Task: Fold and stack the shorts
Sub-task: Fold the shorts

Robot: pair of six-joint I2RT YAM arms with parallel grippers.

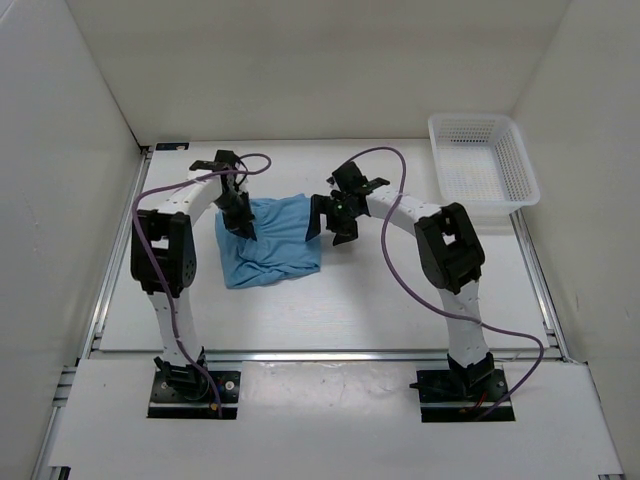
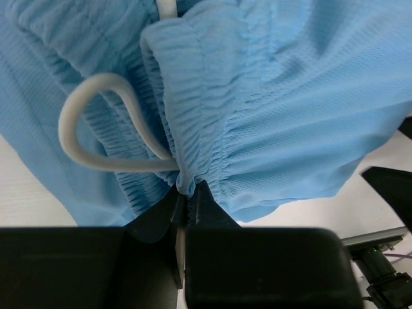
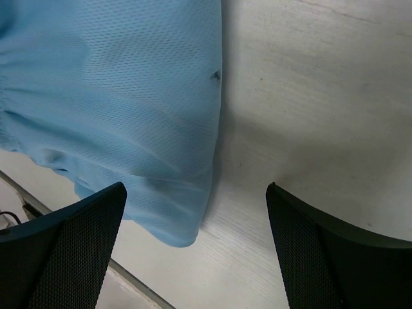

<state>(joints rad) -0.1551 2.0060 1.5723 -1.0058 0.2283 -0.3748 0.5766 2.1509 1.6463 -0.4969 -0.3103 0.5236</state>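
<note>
Left end effector (image 2: 187, 198) pinching shorts (image 2: 270, 96) waistband, right end effector (image 3: 194, 193) spread astride edge

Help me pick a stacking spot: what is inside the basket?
Inside the basket only its own white mesh floor and walls show; no clothing is in it. The near wall covers a thin strip of floor, which cannot be checked. The shorts are out on the table.

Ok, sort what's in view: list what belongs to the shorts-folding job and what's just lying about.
Part of the job:
- shorts
- left gripper, shut on the waistband
- right gripper, open at the shorts' edge

Just lying about:
- basket, white, at the far right, apart from the shorts
</note>
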